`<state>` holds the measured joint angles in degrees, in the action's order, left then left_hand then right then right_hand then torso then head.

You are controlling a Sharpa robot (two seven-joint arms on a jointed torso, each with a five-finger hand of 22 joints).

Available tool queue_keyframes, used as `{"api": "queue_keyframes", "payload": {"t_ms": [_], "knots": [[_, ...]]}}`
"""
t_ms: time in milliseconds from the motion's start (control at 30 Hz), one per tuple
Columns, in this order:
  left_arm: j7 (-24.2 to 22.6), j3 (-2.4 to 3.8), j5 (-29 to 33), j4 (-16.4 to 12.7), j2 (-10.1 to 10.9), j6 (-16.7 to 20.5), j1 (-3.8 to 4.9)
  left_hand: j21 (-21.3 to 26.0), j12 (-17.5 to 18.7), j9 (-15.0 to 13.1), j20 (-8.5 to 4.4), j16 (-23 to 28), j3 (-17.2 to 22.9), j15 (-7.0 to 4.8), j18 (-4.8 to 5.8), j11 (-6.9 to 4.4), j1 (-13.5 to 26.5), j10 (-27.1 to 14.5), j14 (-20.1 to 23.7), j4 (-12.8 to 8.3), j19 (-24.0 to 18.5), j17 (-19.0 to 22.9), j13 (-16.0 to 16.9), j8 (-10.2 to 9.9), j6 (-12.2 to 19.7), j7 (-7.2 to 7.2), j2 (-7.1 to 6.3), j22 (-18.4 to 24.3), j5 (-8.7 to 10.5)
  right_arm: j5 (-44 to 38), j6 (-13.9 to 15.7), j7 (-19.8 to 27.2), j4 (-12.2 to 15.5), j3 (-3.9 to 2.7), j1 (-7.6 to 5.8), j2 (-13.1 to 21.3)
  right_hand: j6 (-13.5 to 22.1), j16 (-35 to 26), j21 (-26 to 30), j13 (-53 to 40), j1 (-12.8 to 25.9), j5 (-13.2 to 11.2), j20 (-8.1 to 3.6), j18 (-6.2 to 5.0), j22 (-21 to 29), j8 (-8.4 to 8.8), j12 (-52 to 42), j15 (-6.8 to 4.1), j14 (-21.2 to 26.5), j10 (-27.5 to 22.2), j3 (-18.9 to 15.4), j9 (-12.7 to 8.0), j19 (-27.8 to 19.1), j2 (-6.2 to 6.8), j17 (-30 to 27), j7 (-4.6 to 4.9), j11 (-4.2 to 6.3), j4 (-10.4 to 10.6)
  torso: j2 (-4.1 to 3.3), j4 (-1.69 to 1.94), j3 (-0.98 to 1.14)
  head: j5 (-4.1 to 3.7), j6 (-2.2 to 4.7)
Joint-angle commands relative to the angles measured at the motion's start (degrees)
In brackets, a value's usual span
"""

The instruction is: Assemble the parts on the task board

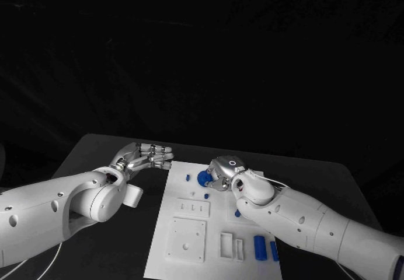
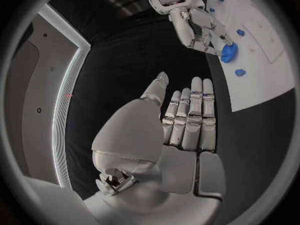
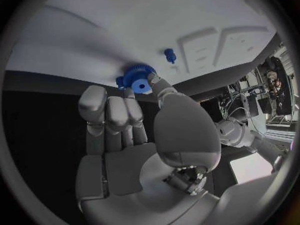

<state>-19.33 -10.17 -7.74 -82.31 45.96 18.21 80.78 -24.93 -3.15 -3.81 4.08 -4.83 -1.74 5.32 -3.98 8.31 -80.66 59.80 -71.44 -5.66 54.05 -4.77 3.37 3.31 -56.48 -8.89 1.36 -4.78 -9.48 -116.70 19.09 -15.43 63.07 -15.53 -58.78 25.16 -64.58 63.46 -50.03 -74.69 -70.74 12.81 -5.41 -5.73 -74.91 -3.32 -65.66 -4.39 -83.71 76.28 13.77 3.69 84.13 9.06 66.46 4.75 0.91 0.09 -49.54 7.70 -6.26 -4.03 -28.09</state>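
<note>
The white task board (image 1: 190,256) lies in the middle of the black table. At its far end a blue gear (image 1: 205,178) sits on the board, and my right hand (image 1: 226,172) pinches it between thumb and fingers. In the right wrist view the gear (image 3: 135,79) sits at the fingertips, with a small blue peg (image 3: 169,55) just beyond it. The left wrist view shows the same right hand (image 2: 199,26) on the gear (image 2: 228,52). My left hand (image 1: 145,157) hovers off the board's far left corner with its fingers (image 2: 190,115) straight and holds nothing.
Two blue cylinders (image 1: 260,248) lie side by side near the board's front right. A small blue piece (image 1: 237,213) rests mid-board by my right forearm and another (image 1: 187,176) left of the gear. Raised white blocks (image 1: 187,238) and slots (image 1: 227,245) cover the board's near half.
</note>
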Motion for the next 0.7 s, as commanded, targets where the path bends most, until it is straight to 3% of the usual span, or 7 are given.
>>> {"api": "queue_keyframes", "payload": {"t_ms": [33, 333, 700], "knots": [[-0.25, 0.04, -0.19, -0.03, -0.21, -1.06, 0.04, -0.18, -0.2, -0.04, 0.49, 0.3, 0.12, 0.21, 0.01, 0.09, 0.19, -0.47, 0.21, -0.31, -0.01, 0.05, 0.05, 0.29, -0.13, -0.12, -0.45, 0.05, 0.1, -1.02, -1.18, 0.03, -0.46, 0.19, 0.05, -0.36, 0.97, -0.28, 0.29, 0.14, 0.3, -0.55, -0.19, 0.82, -5.88, -0.25, 0.19, 0.01, 0.18, 0.11, -0.5, 0.03, 2.6, 0.21, -0.11, 0.12, -0.39, 0.05, 0.01, 0.02, 0.03, 0.05, -0.01], [-0.18, 0.04, -0.19, 0.06, -0.33, -1.1, 0.04, -0.16, -0.2, -0.03, 0.5, 0.29, 0.11, 0.23, 0.01, 0.1, 0.24, -0.5, 0.21, -0.27, -0.01, 0.05, 0.05, 0.29, -0.03, -0.15, -0.45, 0.06, 0.1, -0.68, -1.05, 0.45, -0.94, 0.53, 0.05, -0.8, 3.39, -0.42, 0.46, 0.37, 0.19, -4.17, 0.17, 0.48, -5.88, -0.25, 0.33, 0.33, 0.23, -0.09, -1.94, -0.05, 2.61, 0.51, -0.28, 0.68, -0.79, 1.12, -0.01, -0.04, 0.02, 0.13, 0.01], [0.06, 0.04, -0.19, 0.08, -0.31, -1.2, 0.04, -0.14, -0.19, -0.02, 0.51, 0.3, 0.08, 0.24, 0.01, 0.14, 0.24, -0.61, 0.22, -0.25, 0.0, 0.05, 0.04, 0.26, 0.19, -0.21, -0.55, 0.07, 0.1, 1.14, 0.28, 0.93, -0.82, 0.61, 0.05, -0.63, 4.77, -0.29, 0.34, 0.41, 1.56, -4.34, 0.22, 0.32, -5.92, -0.27, 0.19, 0.34, 0.2, -0.05, -3.22, -0.05, 2.7, 0.66, -0.24, 0.77, -0.78, 3.61, 0.02, -0.04, 0.04, 0.29, -0.05]]}}
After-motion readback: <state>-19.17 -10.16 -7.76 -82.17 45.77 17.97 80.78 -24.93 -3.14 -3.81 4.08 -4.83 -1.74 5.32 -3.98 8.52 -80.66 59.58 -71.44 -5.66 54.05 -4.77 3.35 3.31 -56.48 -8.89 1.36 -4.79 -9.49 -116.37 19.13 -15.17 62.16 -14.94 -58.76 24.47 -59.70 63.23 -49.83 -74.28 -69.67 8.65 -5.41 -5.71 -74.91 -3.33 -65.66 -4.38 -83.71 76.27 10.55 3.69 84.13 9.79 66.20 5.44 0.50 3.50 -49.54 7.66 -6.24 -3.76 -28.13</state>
